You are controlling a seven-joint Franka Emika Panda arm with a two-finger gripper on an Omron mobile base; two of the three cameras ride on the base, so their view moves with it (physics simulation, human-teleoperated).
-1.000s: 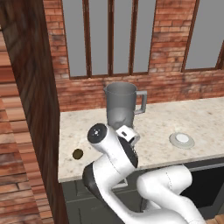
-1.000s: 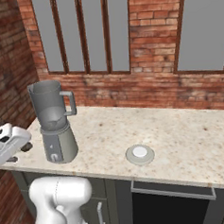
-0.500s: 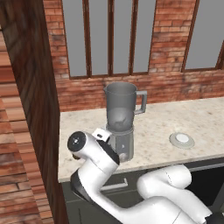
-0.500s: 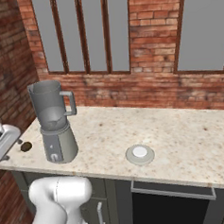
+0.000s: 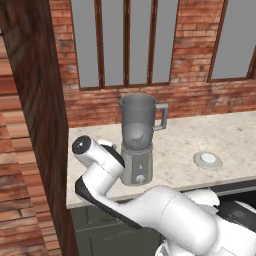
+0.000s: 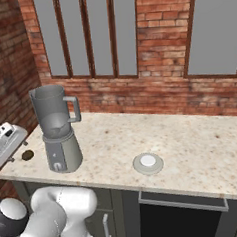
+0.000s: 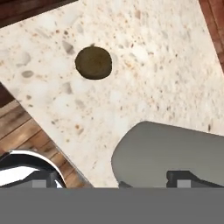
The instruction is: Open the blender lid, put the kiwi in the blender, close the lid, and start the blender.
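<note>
The blender (image 6: 58, 129) stands with its jar uncovered; the blender lid (image 6: 147, 162) lies on the counter (image 6: 202, 144) well to the side of the blender, so opening looks done. The kiwi (image 7: 93, 63) lies on the counter beside the blender's base, not yet picked up. Loading, closing and starting remain. The gripper (image 7: 151, 181) hangs to the side of the blender with jaws seemingly spread wide, holding nothing.
</note>
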